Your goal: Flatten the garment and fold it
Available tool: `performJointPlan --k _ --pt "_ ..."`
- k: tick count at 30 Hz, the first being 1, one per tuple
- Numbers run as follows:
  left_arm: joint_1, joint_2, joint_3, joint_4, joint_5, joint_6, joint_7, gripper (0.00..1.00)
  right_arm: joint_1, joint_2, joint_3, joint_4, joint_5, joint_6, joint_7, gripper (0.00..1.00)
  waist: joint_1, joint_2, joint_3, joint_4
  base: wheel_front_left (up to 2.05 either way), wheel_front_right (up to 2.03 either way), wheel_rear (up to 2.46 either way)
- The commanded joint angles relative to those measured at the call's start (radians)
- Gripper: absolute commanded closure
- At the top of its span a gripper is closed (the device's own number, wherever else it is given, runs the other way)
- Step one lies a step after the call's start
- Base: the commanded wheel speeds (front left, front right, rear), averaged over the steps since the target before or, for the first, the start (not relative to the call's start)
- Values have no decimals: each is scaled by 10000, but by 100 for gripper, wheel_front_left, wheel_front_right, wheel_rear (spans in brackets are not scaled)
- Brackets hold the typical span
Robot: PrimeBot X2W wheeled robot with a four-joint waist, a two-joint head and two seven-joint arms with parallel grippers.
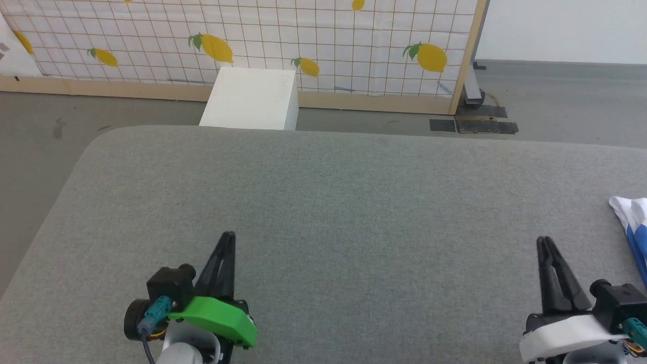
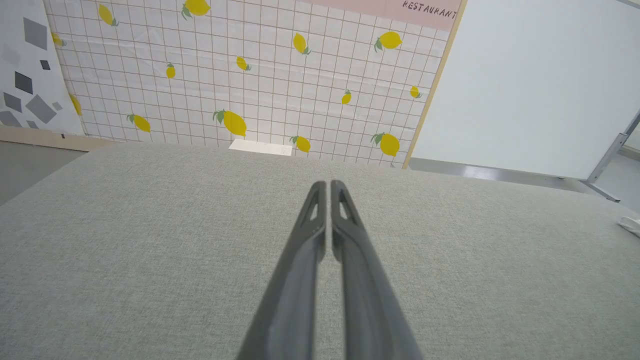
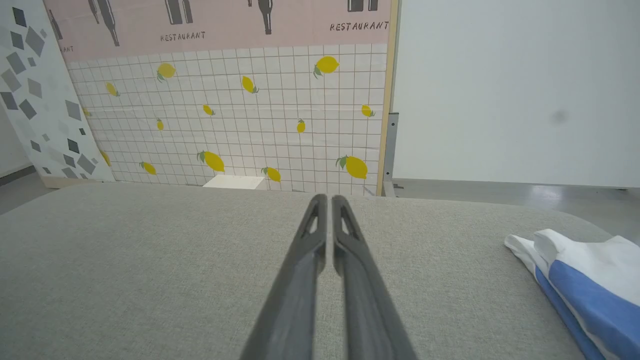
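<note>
**Garment (image 1: 636, 215): one item, lying at the far right edge of the bench (image 1: 323, 192)**

- Left tool (image 1: 229, 236), one. Two long dark fingers on a green mount. They are closed tip to tip above the bare bench cloth and clear of the garment. Its own wrist view shows the left tool (image 2: 328, 186) with only a thin slit between the fingers.
- Box (image 1: 250, 98), one. White and rectangular with plain flat faces, it stands on the grey floor (image 1: 556, 101) just behind the bench's far edge. Its top is shut, so its contents cannot be told.
- Bench, one. It is covered in grey woven fabric and has rounded corners.
- Panel (image 1: 303, 40), one. It is white with a thin grid and printed yellow lemons, set in a pale wood frame, and stands upright behind the box.
- Right tool (image 1: 544, 242), one. Its dark fingers sit on a white mount and are closed together. The right wrist view shows the right tool (image 3: 329, 199) gripping no cloth, with the garment near it on its right.
- Garment (image 3: 590, 280), one. Soft cloth, white with blue bands, lying bunched in loose folds and partly cut off by the picture edge.
</note>
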Motion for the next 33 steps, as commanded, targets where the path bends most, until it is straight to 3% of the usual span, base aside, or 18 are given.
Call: performJointPlan --k 1,33 --pt "1 0 3 -3 2 1 3 100 -1 0 3 -1 -1 0 2 100 1 0 0 -1 0 0 0" --pt "208 -11 239 -592 513 247 558 100 -150 4 247 -139 -169 -4 459 100 1 0 47 -176 0 0 0"
